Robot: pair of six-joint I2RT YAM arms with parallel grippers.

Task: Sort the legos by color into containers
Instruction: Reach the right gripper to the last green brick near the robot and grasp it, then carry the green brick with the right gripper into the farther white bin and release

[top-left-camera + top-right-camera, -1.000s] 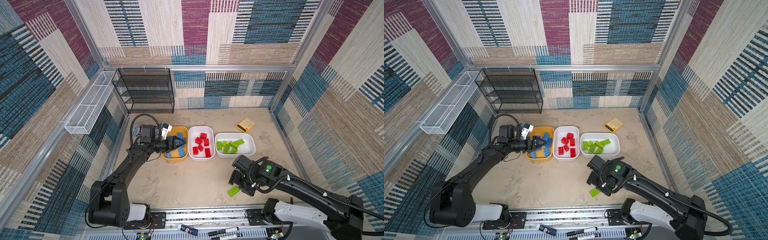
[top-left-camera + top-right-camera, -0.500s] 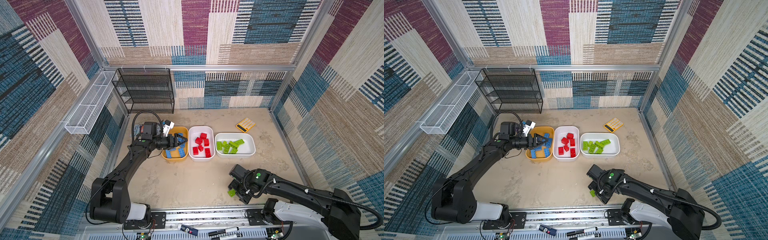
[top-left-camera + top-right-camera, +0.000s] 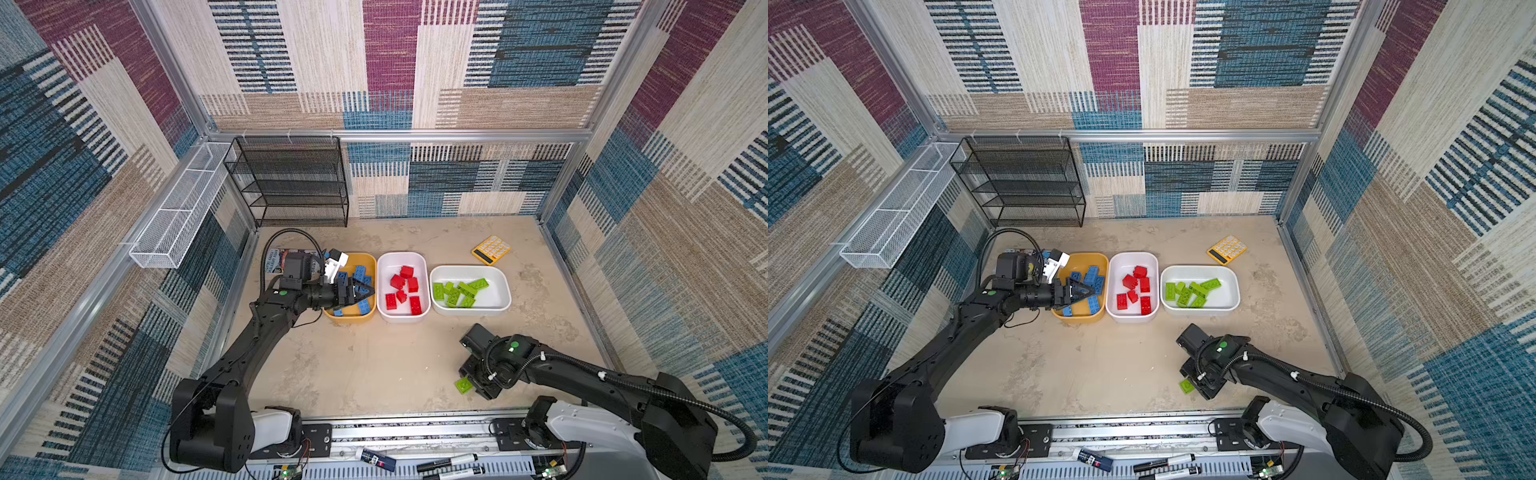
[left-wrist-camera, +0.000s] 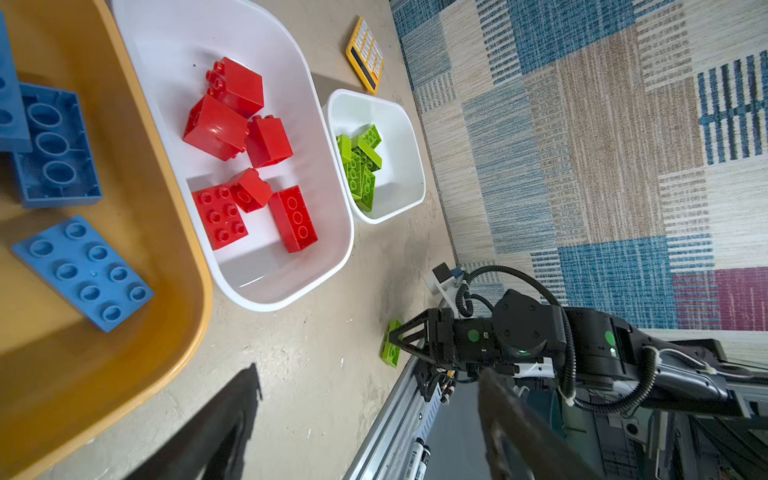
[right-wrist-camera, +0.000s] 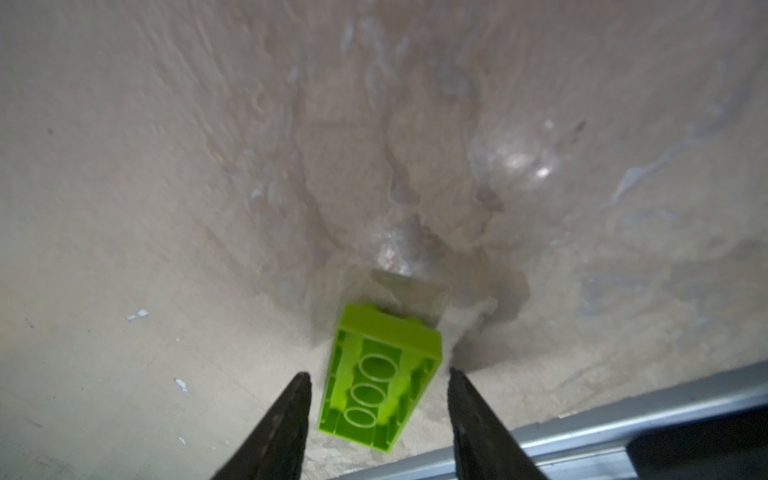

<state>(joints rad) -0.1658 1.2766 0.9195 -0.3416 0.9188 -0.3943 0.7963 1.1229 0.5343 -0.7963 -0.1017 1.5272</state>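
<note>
One lime green lego (image 3: 463, 385) (image 5: 380, 374) lies studs-down on the floor near the front rail. My right gripper (image 5: 378, 374) (image 4: 395, 338) straddles it, open, with a gap showing on each side of the brick. My left gripper (image 3: 368, 292) (image 3: 1090, 292) hovers open and empty over the mustard yellow container (image 3: 351, 318), which holds blue legos (image 3: 359, 274). The middle white container (image 3: 401, 318) holds red legos (image 3: 405, 286). The right white container (image 3: 469, 309) holds green legos (image 3: 457, 289).
A yellow calculator (image 3: 491, 249) lies behind the right container. A black mesh rack (image 3: 291, 183) stands at the back left, with a white wire basket (image 3: 178, 216) on the left wall. The metal rail (image 3: 415, 432) runs close in front of the loose brick.
The right gripper has come down over the green lego and its jaws have narrowed around it. The left gripper has drifted slightly over the yellow container, still open.
</note>
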